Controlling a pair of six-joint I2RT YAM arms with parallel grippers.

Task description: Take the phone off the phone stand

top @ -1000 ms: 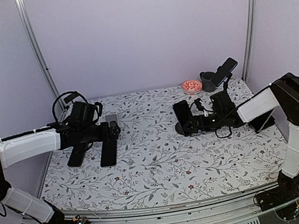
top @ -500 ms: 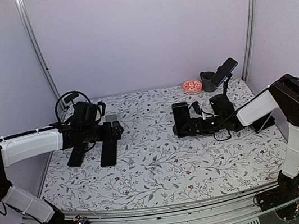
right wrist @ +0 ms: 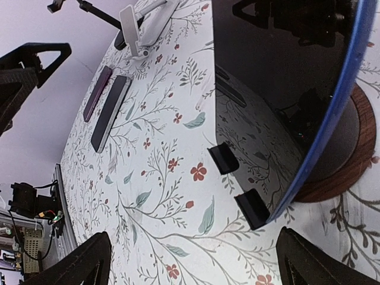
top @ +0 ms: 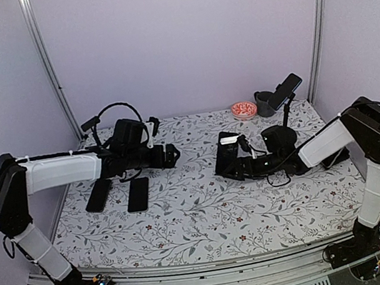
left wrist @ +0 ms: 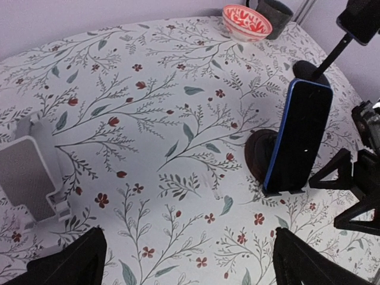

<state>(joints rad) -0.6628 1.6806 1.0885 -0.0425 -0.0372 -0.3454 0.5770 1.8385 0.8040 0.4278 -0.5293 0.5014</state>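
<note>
A black phone (right wrist: 279, 65) with a blue edge leans upright on a phone stand with two black hooks (right wrist: 252, 209) and a round wooden base (right wrist: 341, 154). In the left wrist view the same phone (left wrist: 298, 139) stands at the right. My right gripper (right wrist: 193, 267) is open, close in front of the phone's lower edge, with only tablecloth between its fingers. From above, the right gripper (top: 228, 164) sits right at the phone (top: 229, 149). My left gripper (top: 170, 155) is open over the cloth, well left of the phone; its wrist view shows the left gripper (left wrist: 187, 267) holding nothing.
Two dark phones (top: 98, 195) (top: 138, 193) lie flat at the left. An empty grey-white stand (left wrist: 29, 178) is by the left arm. At the back right are a red bowl (top: 243, 109), a dark cup (top: 265, 103) and another phone (top: 284, 90) on a stalk.
My left arm has swung right and back, away from the two flat phones. My right gripper has slid left and closer to the phone on the stand. Both grippers stayed open.
</note>
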